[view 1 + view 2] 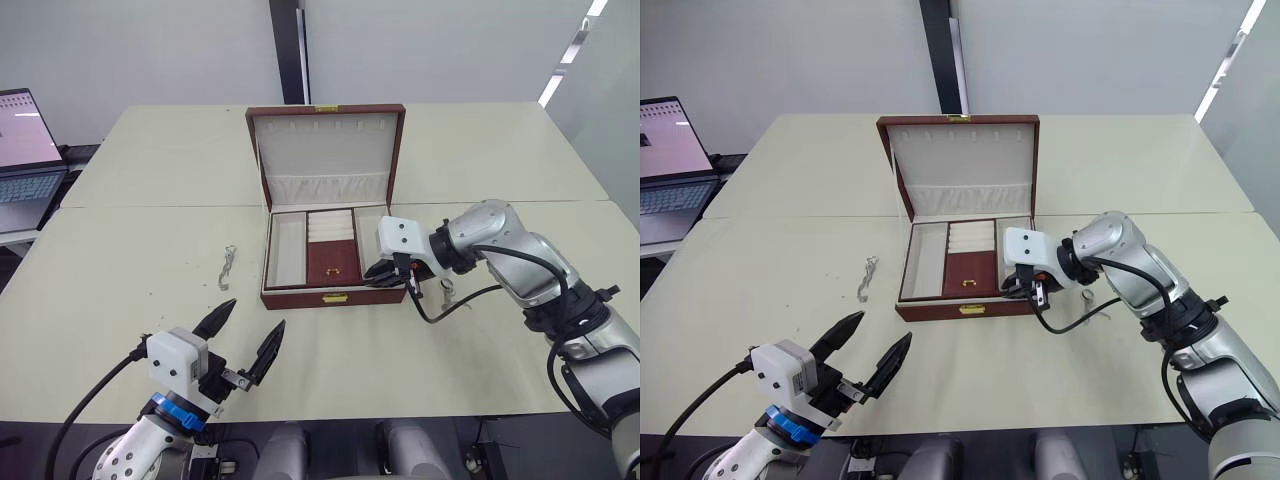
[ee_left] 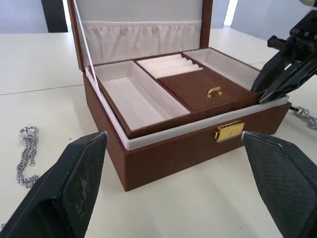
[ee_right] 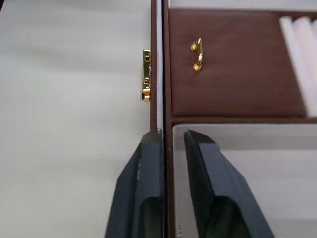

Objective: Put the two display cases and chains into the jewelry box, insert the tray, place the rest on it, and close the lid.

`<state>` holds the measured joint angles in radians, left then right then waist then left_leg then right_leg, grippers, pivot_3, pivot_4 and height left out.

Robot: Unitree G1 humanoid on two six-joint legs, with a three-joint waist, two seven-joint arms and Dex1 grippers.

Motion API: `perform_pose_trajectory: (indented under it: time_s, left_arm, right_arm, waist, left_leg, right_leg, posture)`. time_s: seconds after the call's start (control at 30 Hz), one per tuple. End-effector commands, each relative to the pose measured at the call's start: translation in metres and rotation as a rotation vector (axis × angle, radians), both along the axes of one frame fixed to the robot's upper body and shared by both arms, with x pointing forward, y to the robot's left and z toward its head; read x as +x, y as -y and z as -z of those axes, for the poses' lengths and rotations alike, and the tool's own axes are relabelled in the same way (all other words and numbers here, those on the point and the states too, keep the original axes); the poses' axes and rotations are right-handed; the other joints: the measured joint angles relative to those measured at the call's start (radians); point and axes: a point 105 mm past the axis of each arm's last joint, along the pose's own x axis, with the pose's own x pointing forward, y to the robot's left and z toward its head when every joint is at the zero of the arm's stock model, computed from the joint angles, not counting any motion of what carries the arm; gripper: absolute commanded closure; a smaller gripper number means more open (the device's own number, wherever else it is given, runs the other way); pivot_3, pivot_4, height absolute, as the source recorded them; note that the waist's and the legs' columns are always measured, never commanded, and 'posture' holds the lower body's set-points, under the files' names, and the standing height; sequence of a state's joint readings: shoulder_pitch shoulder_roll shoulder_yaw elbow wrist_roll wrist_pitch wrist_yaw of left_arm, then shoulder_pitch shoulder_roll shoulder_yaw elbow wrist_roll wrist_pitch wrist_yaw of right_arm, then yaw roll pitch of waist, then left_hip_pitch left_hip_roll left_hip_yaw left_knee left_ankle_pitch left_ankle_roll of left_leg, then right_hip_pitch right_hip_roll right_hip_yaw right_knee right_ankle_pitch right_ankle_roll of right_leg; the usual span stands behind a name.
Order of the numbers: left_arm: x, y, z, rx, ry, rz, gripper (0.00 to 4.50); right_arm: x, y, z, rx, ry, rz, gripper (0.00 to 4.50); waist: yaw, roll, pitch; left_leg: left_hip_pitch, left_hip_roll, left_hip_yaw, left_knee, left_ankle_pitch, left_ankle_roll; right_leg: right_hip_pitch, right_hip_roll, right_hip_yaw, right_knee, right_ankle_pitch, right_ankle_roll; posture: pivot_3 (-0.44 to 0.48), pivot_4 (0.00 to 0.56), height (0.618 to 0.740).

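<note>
Left eye view, centre: reddish-brown wood-grain jewelry box (image 1: 333, 296) on pale bench (image 1: 130, 290), cream-lined lid (image 1: 327, 158) upright, shallow brown three-section tray (image 1: 334, 262) seated inside. Thin silver chain (image 1: 228, 266) centre-left. Lower left: left hand (image 1: 246, 338), fingers apart. Right wrist view: right hand (image 3: 171, 148) nearly closed, straddling the box's front rim.

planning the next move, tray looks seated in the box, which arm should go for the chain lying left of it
Left. The left end effector is open, empty, nearest that chain. The right end effector is at the jewelry box front-right corner, across it.
</note>
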<state>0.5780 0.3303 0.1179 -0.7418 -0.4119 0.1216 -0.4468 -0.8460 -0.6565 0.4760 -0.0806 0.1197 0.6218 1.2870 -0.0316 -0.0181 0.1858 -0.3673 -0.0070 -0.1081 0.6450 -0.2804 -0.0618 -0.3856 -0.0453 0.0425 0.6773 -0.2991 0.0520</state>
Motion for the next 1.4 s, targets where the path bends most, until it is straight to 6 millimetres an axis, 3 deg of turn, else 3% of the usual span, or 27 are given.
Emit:
perform_pose_trajectory:
  time_s: [0.03, 0.23, 0.27, 0.33, 0.47, 0.73, 0.9, 1.03, 1.13, 1.27, 1.37, 1.4]
  left_arm:
    - [-0.002, 0.003, -0.011, 0.008, 0.048, 0.007, 0.0]
    - [0.0, 0.005, -0.012, 0.004, 0.051, 0.02, 0.0]
    - [0.001, 0.005, -0.012, 0.004, 0.051, 0.021, 0.0]
    - [0.002, 0.005, -0.013, 0.005, 0.054, 0.023, 0.0]
    - [0.003, 0.005, -0.014, 0.008, 0.058, 0.03, 0.0]
    - [0.006, 0.004, -0.013, 0.017, 0.064, 0.035, 0.0]
    - [0.008, 0.004, -0.012, 0.02, 0.066, 0.041, 0.0]
    - [0.009, 0.005, -0.011, 0.02, 0.065, 0.051, 0.0]
    - [0.01, 0.005, -0.011, 0.024, 0.066, 0.06, 0.0]
    - [0.015, 0.001, -0.015, 0.01, 0.068, 0.05, 0.0]
    - [0.02, -0.005, -0.016, 0.033, 0.056, 0.041, 0.0]
    - [0.024, -0.013, -0.015, 0.048, 0.041, 0.043, 0.0]
  right_arm:
    - [-0.005, -0.003, -0.027, 0.077, 0.031, -0.029, 2.69]
    - [0.01, -0.01, -0.043, 0.263, 0.055, 0.046, 1.07]
    - [0.011, -0.015, -0.045, 0.318, 0.055, 0.044, 1.07]
    - [0.014, -0.022, -0.049, 0.411, 0.069, 0.052, 1.28]
    - [0.023, -0.032, -0.042, 0.51, 0.07, 0.101, 2.46]
    - [0.033, -0.039, 0.0, 0.476, 0.031, 0.135, 4.48]
    - [0.032, -0.035, 0.018, 0.415, 0.02, 0.136, 4.48]
    - [0.033, -0.033, 0.02, 0.419, 0.014, 0.145, 4.48]
    - [0.035, -0.031, 0.006, 0.496, -0.007, 0.162, 4.48]
    - [0.032, -0.019, -0.028, 0.645, -0.009, 0.156, 4.48]
    - [0.027, 0.007, -0.04, 0.679, 0.018, 0.174, 4.11]
    - [0.027, 0.027, -0.037, 0.661, 0.016, 0.222, 4.11]
  waist:
    - [0.0, 0.0, 0.0]
    - [-0.002, 0.0, 0.0]
    - [-0.002, 0.0, 0.0]
    - [-0.002, 0.0, 0.0]
    - [-0.001, 0.0, 0.0]
    - [-0.002, 0.0, 0.0]
    - [-0.003, 0.0, 0.0]
    - [-0.002, 0.0, 0.0]
    - [-0.002, 0.0, 0.0]
    - [-0.001, 0.0, 0.0]
    - [-0.001, 0.0, 0.0]
    - [-0.001, 0.0, 0.0]
  left_leg:
    - [0.0, 0.0, 0.0, 0.0, 0.0, 0.0]
    - [0.0, 0.0, 0.0, 0.0, 0.0, 0.0]
    - [0.0, 0.0, 0.0, 0.0, 0.0, 0.0]
    - [0.0, 0.0, 0.0, 0.0, 0.0, 0.0]
    - [0.0, 0.0, 0.0, 0.0, 0.0, 0.0]
    - [0.0, 0.0, 0.0, 0.0, 0.0, 0.0]
    - [0.0, 0.0, 0.001, 0.0, 0.0, 0.0]
    - [0.0, 0.0, 0.0, 0.0, 0.0, 0.0]
    - [0.0, 0.0, 0.0, 0.0, 0.0, 0.0]
    - [0.0, 0.0, 0.0, 0.0, 0.0, 0.0]
    - [0.0, 0.0, 0.0, 0.0, 0.0, 0.0]
    - [0.0, 0.0, 0.0, 0.0, 0.0, 0.0]
  right_leg:
    - [0.0, 0.0, 0.0, 0.0, 0.0, 0.0]
    - [0.0, 0.0, 0.0, 0.0, 0.0, 0.0]
    - [0.0, 0.0, 0.0, 0.0, 0.0, 0.0]
    - [0.0, 0.001, 0.0, 0.001, 0.0, 0.0]
    - [0.0, 0.0, 0.0, 0.001, 0.0, 0.0]
    - [-0.001, 0.0, 0.001, 0.001, 0.0, 0.0]
    - [-0.001, 0.0, 0.001, 0.001, 0.0, 0.0]
    - [-0.001, 0.0, 0.001, 0.001, 0.0, 0.0]
    - [-0.001, 0.0, 0.001, 0.001, 0.0, 0.0]
    - [-0.001, 0.0, 0.001, 0.001, 0.0, 0.0]
    - [-0.001, 0.0, 0.001, 0.001, 0.0, 0.0]
    - [-0.001, 0.0, 0.001, 0.001, 0.0, 0.0]
  posture:
    - [0.0, 0.15, 0.74]
    - [0.0, 0.15, 0.74]
    - [0.0, 0.15, 0.74]
    - [0.0, 0.15, 0.74]
    - [0.0, 0.15, 0.74]
    - [0.0, 0.15, 0.74]
    - [0.0, 0.15, 0.74]
    - [0.0, 0.15, 0.74]
    - [0.0, 0.15, 0.74]
    - [0.0, 0.15, 0.74]
    - [0.0, 0.15, 0.74]
    - [0.0, 0.15, 0.74]
